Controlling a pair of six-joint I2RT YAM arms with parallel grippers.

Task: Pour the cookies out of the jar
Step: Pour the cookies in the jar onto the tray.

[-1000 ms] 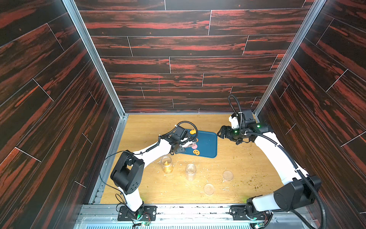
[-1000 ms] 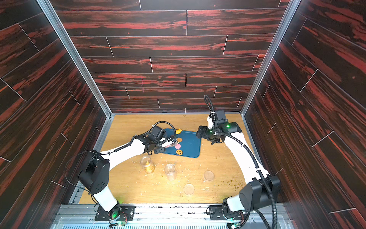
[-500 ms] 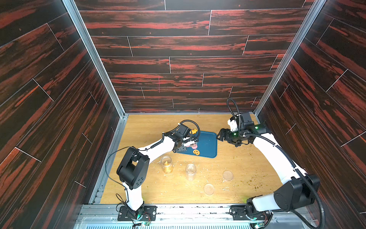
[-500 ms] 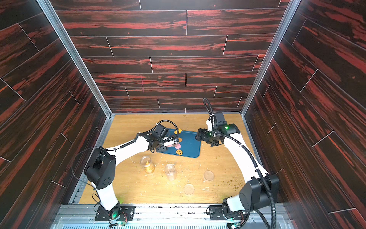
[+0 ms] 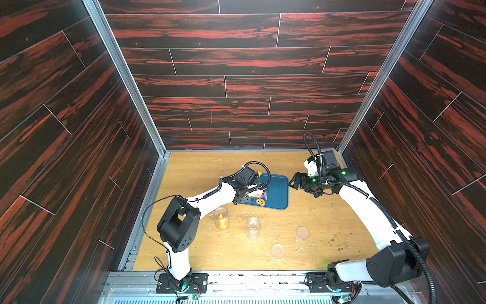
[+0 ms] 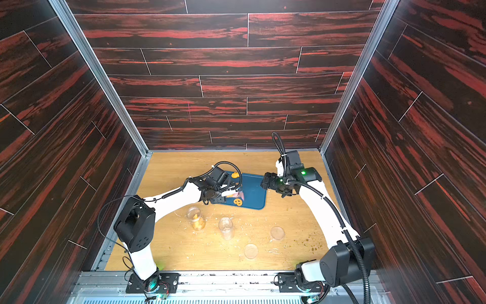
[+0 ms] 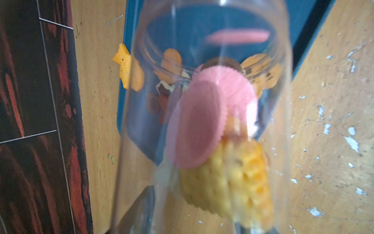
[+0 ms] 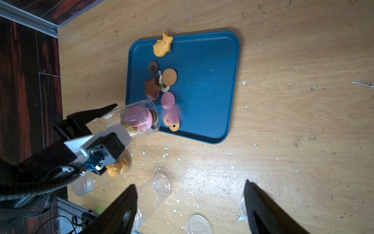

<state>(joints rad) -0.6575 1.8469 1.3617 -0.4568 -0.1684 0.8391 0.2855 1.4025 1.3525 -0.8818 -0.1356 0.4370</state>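
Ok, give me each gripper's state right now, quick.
Left gripper: closed on the jar, which is tipped over the blue tray.
Right gripper: open, holding nothing.

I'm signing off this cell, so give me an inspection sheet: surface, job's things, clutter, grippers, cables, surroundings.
Surface: wooden table, strewn with pale crumbs.
Job's things: jar tipped, mouth over blue tray; some cookies on tray, others inside jar.
Clutter: second jar upright, orange cookies inside; third jar upright, looks empty; two lids flat on table.
Grippers: left gripper shut on jar; right gripper open, empty, beside tray.
Cables: left loop arches over left wrist; right loop over right wrist; no snag seen.
Surroundings: dark red plank walls on three sides.
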